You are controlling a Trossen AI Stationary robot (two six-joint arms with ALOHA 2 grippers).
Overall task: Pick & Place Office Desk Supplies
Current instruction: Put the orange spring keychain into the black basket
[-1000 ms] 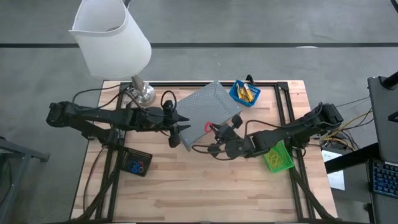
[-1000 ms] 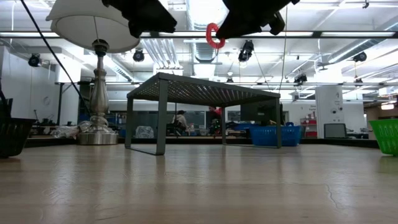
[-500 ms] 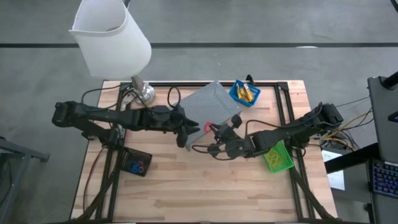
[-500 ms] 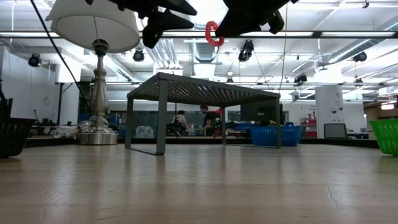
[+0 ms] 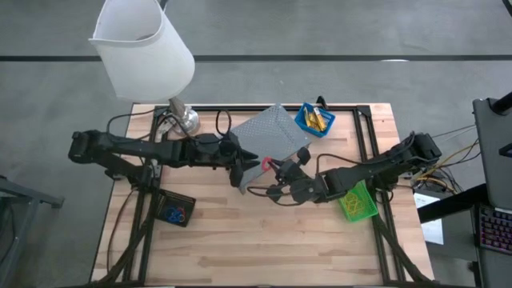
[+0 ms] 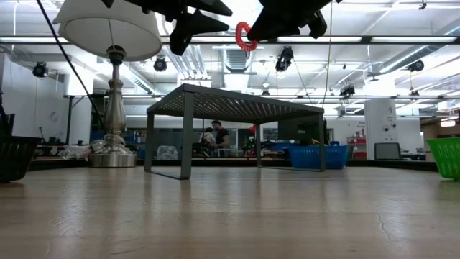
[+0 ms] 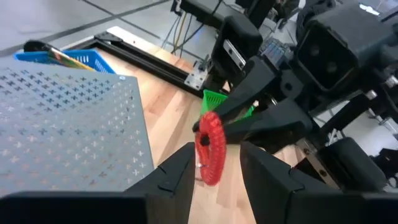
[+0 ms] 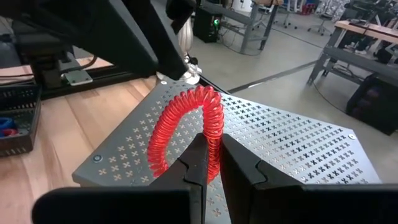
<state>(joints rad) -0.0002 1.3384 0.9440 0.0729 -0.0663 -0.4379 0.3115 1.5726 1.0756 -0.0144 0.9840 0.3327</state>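
Note:
A red coiled ring-like loop hangs in the air by the near edge of the grey perforated shelf. My right gripper is shut on it. My left gripper is open just to the loop's left, and its fingertips stand just short of the loop. The black bin holds red and blue loops. The blue bin holds yellow pieces. The green bin stands at the right. My right gripper pinches the red loop between its two fingers at one side of the coil. The fingers come roughly level from the table's right. The loop arches up and away from the fingertips, lifted clear of the table and the shelf.
A white-shaded lamp with a metal base stands at the far left corner. Cables lie by its base. The near half of the wooden table is bare wood. In the low view a person shows far off in the room.
My left gripper has gone toward the table's right edge, up to the red loop held by my right gripper, and its fingertips now stand just short of the loop. My right gripper and the loop have kept almost still.

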